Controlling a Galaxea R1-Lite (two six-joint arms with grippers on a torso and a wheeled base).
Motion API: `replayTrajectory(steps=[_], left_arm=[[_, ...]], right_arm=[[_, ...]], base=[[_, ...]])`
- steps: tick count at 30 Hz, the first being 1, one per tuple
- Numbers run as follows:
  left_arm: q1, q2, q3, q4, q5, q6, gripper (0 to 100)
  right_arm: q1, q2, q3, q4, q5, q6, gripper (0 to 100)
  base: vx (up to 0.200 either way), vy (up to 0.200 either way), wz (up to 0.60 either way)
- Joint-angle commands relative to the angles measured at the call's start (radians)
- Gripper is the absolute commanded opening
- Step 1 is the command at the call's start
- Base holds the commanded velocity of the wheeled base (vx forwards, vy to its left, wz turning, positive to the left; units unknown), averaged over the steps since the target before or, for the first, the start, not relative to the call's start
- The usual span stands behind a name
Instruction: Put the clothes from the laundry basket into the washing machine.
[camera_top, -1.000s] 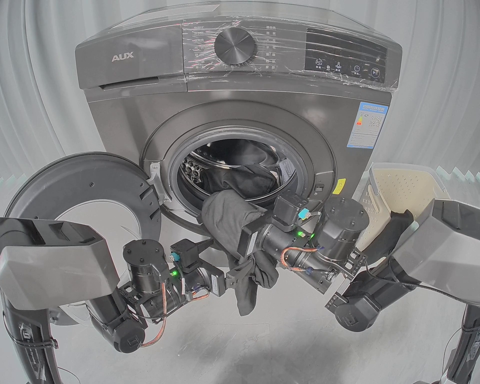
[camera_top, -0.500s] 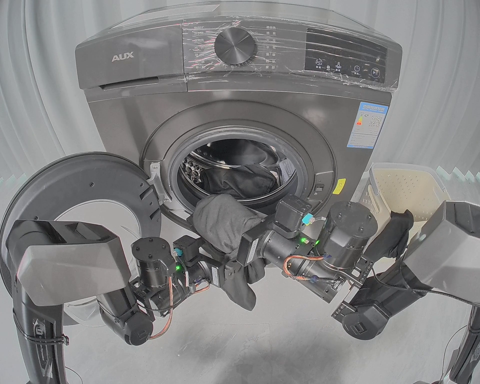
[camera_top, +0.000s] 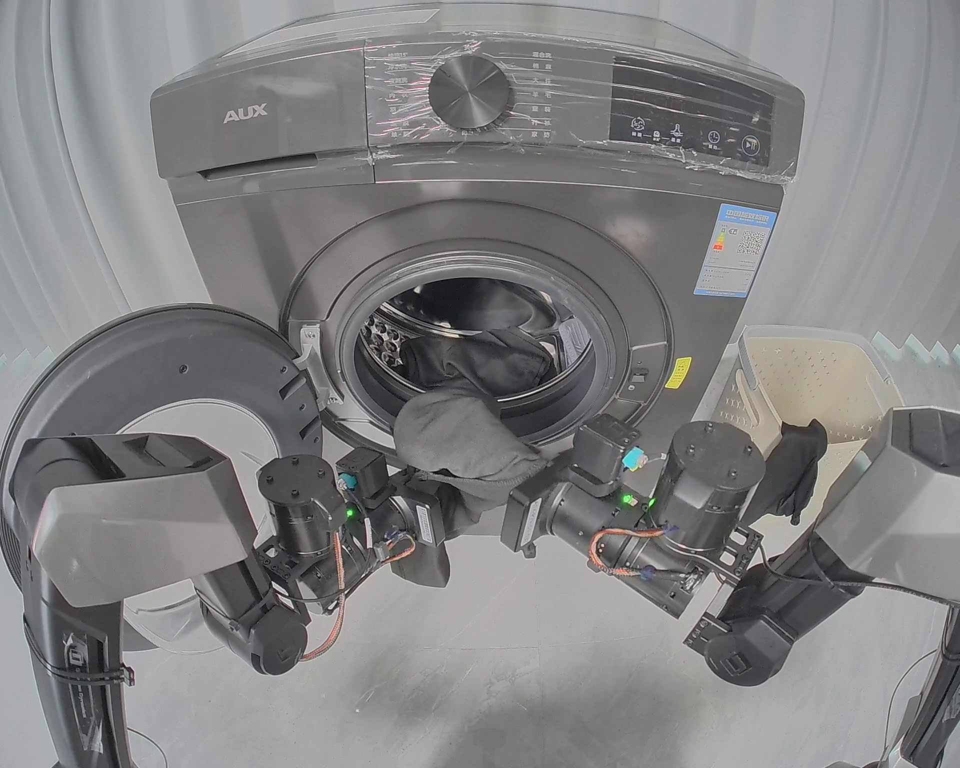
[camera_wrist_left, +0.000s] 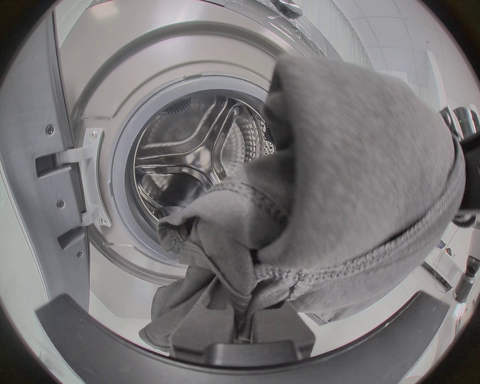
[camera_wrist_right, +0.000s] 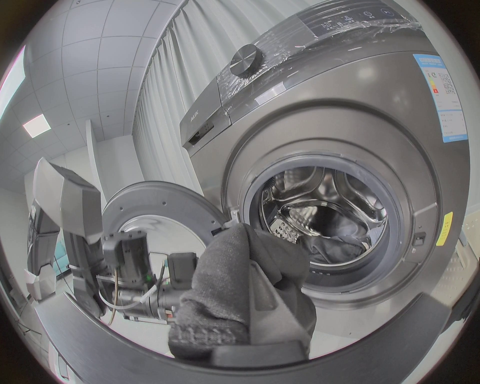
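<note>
The grey garment (camera_top: 455, 440) is held up bunched between the two claws in front of the open washing machine (camera_top: 250, 230), with its lower end hanging down. The left claw (camera_wrist_left: 243, 320) pinches a fold of it from below, and the right claw (camera_wrist_right: 245, 325) is closed on the same garment from the other side. Inside the drum lie dark clothes (camera_top: 490, 360). The laundry basket (camera_top: 810, 375) stands to the right of the machine, with 1 black piece (camera_top: 795, 465) hanging over its front rim
</note>
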Motion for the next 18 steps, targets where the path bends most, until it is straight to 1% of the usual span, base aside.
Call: replayTrajectory(steps=[1, 4, 8, 18], left_arm=[[-0.001, -0.035, -0.001, -0.002, 0.006, -0.007, 0], [-0.003, -0.058, 0.001, -0.002, 0.008, -0.016, 0], [-0.001, -0.085, 0.004, -0.002, 0.028, -0.022, 0], [-0.013, -0.141, 0.04, -0.002, 0.028, -0.024, 0]], right_arm=[[-0.002, -0.003, 0.065, 0.001, -0.001, 0.0, 0], [-0.004, -0.001, 0.103, 0.002, -0.001, 0.0, 0], [-0.013, 0.006, 0.153, 0.002, -0.001, 0.0, 0], [-0.016, 0.025, 0.172, 0.007, -0.012, 0.0, 0]], base=[[0.0, 0.0, 0.0], [0.0, 0.0, 0.0], [0.0, 0.0, 0.0], [0.0, 0.0, 0.0]])
